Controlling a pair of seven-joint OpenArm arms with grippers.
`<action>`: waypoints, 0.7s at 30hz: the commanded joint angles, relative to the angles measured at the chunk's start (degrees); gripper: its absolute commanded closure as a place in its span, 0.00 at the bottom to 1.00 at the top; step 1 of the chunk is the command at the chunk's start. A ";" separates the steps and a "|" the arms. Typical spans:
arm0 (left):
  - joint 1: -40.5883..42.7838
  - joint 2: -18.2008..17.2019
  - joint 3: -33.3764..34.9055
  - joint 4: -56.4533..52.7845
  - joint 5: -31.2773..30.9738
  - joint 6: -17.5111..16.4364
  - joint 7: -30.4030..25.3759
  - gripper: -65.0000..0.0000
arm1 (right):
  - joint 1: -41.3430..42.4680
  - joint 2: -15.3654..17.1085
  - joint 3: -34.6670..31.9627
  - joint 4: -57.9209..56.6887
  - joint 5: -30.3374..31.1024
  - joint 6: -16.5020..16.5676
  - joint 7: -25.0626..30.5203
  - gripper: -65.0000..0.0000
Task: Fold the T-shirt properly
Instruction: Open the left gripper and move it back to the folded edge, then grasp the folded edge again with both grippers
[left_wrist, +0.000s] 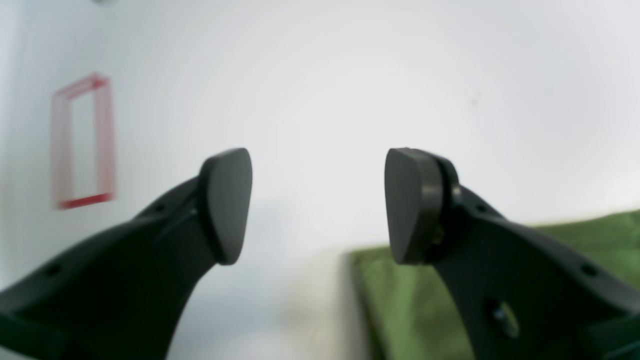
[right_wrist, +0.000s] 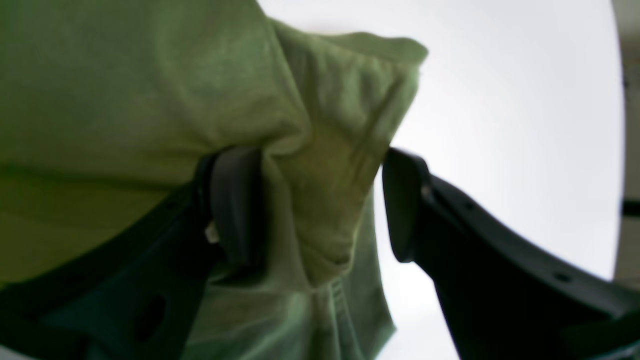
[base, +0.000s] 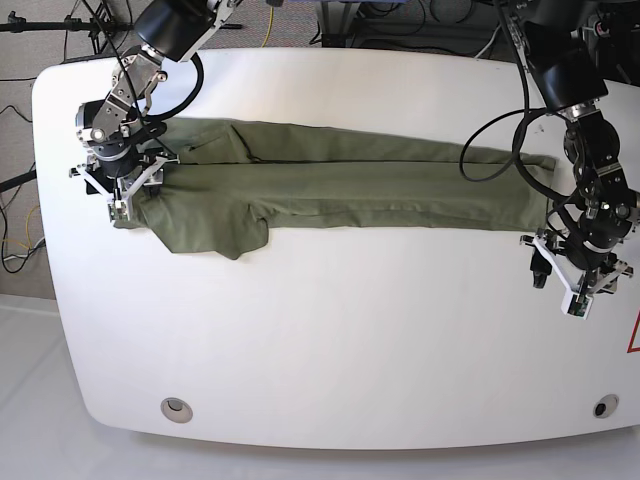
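T-shirt: The olive-green T-shirt (base: 330, 185) lies stretched in a long band across the far half of my white surface (base: 330, 340), running nearly from one end to the other, with a sleeve flap bulging toward the near side at the base view's left end.

Right tool: My right tool (right_wrist: 320, 205) sits at that left end of the shirt, its jaws spread wide. A bunched fold of green cloth stands between the two black pads (right_wrist: 237, 205), touching the left one, with a gap before the other. The jaws are not clamped on it.

Left tool: My left tool (left_wrist: 317, 205) hangs at the opposite end, just past the shirt's edge, over bare white surface. Its jaws are released and hold nothing; the pads (left_wrist: 227, 205) stand well apart with only white between them.

Shirt edge at left tool: From the left wrist, a corner of the green cloth shows low and to the right, behind the right-hand finger, apart from both pads.

Red marking: A red outlined rectangle (left_wrist: 82, 142) shows blurred on the surface to the left of my left tool.

Surface fittings: Two round fittings (base: 177, 407) sit near the near edge of the surface.

Cables: Dark cables (base: 500, 150) loop from my left arm over the shirt's end.
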 joint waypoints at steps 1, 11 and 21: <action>1.51 -0.51 -0.23 6.18 -0.58 0.16 1.79 0.40 | -0.07 -1.00 -0.10 5.11 0.70 -0.14 1.06 0.44; 8.20 1.07 -0.15 11.11 -0.58 0.16 2.67 0.40 | -2.18 -4.08 -0.19 13.02 0.61 -0.14 0.97 0.44; 13.82 1.16 -0.23 11.37 -0.67 0.07 2.67 0.40 | -6.05 -4.25 -3.79 16.45 0.61 -0.14 -0.70 0.46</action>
